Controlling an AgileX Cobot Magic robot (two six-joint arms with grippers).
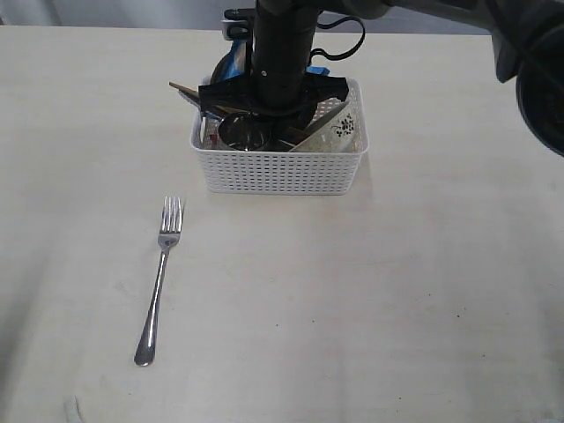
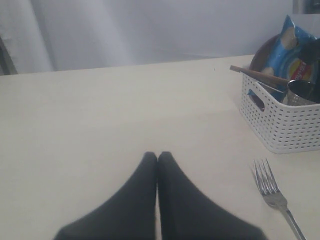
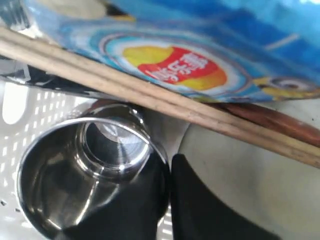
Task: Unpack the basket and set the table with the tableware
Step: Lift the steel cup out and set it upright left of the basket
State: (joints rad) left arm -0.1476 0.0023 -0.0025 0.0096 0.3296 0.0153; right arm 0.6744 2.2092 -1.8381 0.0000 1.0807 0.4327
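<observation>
1. So, the right gripper (image 3: 169, 200) is down inside the basket (image 1: 278, 172), pinching the wall of the steel cup (image 3: 90, 175). One finger is inside the cup, the other outside, with the rim squeezed between them.
2. The cup sits mouth up at the left end of the basket as the exterior view shows it. It's just beside the white bowl (image 3: 240, 170), which is tilted at the right end.
3. The chopsticks (image 3: 150, 97) stretch across the basket past the cup, with one end poking out over the left rim. The blue chip bag (image 3: 180, 65) is right behind them, on the far side.
4. In the exterior view the right arm (image 1: 282, 53) comes straight down into the basket and hides the middle of it. The grip itself only shows on the wrist cam.
5. The left gripper (image 2: 158, 156) has its fingers pressed together with nothing between them. It's over bare table (image 1: 397, 291), apart from both the basket and the fork.
6. The fork (image 1: 159, 273) is out on the table, lying flat in front of the basket's left corner. Its tines point toward the basket without touching it.
</observation>
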